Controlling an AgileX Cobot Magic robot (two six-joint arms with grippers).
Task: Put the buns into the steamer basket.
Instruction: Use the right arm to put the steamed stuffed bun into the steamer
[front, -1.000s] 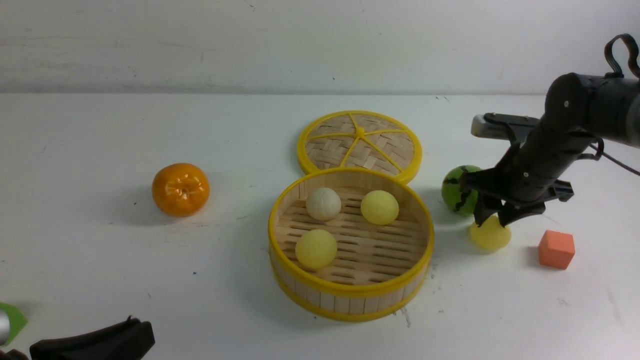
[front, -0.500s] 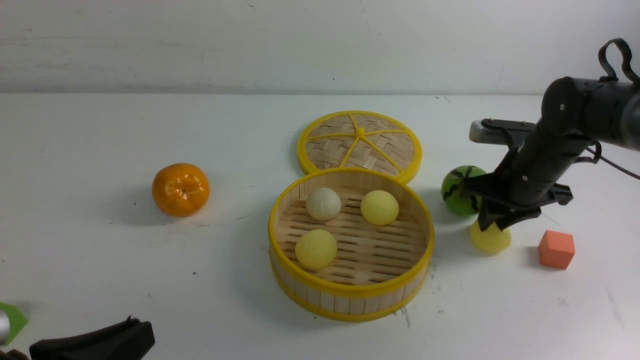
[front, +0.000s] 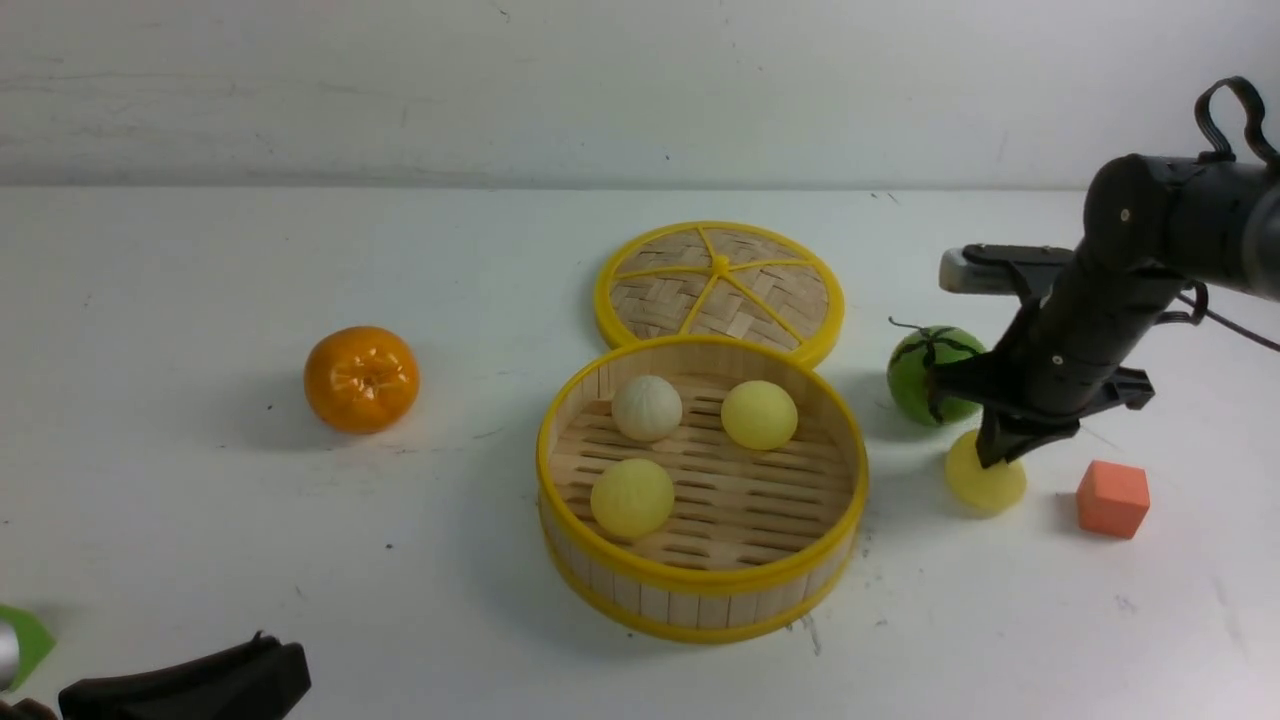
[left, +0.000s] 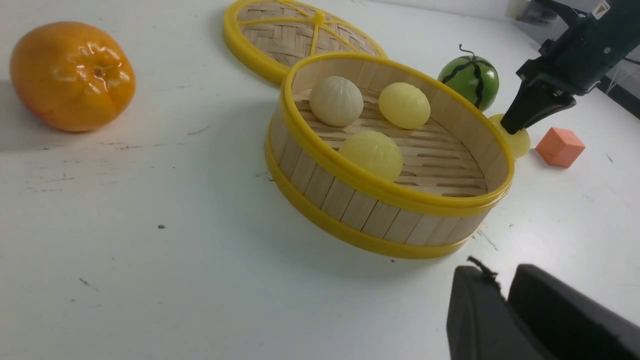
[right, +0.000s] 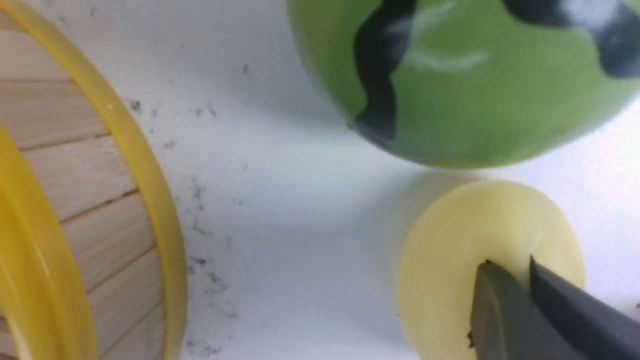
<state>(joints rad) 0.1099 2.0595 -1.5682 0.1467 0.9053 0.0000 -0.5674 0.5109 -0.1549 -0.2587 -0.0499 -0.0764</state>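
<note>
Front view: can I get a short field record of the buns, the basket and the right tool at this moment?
basket: round bamboo steamer basket with yellow rims, uncovered
buns inside: three; off-white round bun, rear pale yellow bun, front pale yellow bun
bun outside: fourth pale yellow bun, on the white table right of the basket, beside the green striped watermelon ball
right tool: shut, tips on the fourth bun's top, not around it
task state: one bun left to place
</note>
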